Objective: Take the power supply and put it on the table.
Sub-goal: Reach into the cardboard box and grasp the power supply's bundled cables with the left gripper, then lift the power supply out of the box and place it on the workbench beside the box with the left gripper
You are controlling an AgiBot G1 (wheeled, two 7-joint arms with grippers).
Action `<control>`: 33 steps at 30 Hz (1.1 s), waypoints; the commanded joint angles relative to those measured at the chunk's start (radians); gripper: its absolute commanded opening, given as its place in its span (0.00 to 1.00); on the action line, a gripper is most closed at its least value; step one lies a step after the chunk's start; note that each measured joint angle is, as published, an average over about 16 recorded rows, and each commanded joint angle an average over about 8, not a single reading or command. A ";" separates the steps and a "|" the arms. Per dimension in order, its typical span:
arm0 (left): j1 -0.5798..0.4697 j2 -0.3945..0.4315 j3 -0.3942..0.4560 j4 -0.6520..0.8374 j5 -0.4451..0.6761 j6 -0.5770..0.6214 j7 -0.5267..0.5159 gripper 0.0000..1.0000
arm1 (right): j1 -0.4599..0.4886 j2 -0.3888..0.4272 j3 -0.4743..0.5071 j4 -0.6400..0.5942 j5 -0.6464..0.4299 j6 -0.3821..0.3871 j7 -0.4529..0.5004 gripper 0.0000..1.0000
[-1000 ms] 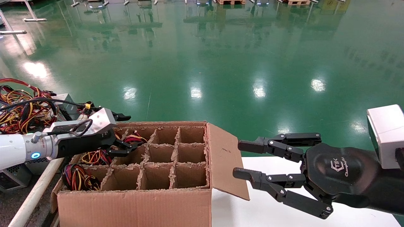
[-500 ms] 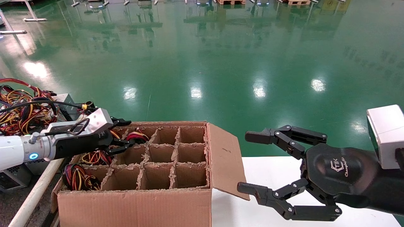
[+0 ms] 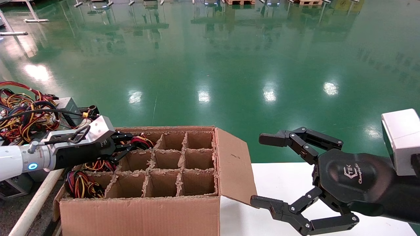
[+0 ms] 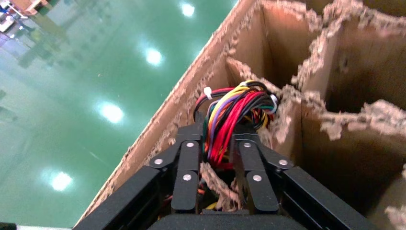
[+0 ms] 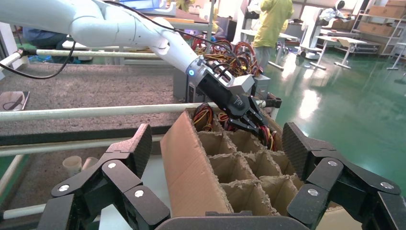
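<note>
While the right gripper [image 3: 279, 173] hangs spread wide over the white table [image 3: 282, 183] at the lower right of the head view, the work belongs to the left gripper [image 3: 126, 146], which sits at the far left corner of the cardboard box [image 3: 141, 213], in the left middle of that frame. The left wrist view shows its two black fingers [image 4: 189, 165] drawn close on either side of the wire bundle [image 4: 230, 120], red, yellow, black and purple leads tied with a white zip tie; they appear pinched on those wires. The power supply [image 3: 139, 143] sits down in the second cell from the left in the far row behind the torn dividers [image 3: 154, 160], so only its wiring shows; the metal body is hidden. More bundles fill the other cells along the box's left side.

The step in hand, as I judge it, is the grasp and start of the lift. Next comes a straight upward pull to free the unit from its cell, then a carry out of the box toward the table at the left. Holding by the wires alone looks risky: the body may swing, snag the ragged dividers, or slip.
</note>
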 commanded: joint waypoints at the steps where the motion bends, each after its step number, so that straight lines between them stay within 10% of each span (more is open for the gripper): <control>1: 0.000 0.001 -0.005 0.009 -0.008 0.005 0.006 0.00 | 0.000 0.000 0.000 0.000 0.000 0.000 0.000 1.00; 19: -0.063 -0.032 -0.053 0.038 -0.075 0.037 0.037 0.00 | 0.000 0.000 0.000 0.000 0.000 0.000 0.000 1.00; 33: -0.255 -0.163 -0.085 -0.045 -0.110 0.086 -0.153 0.00 | 0.000 0.000 0.000 0.000 0.000 0.000 0.000 1.00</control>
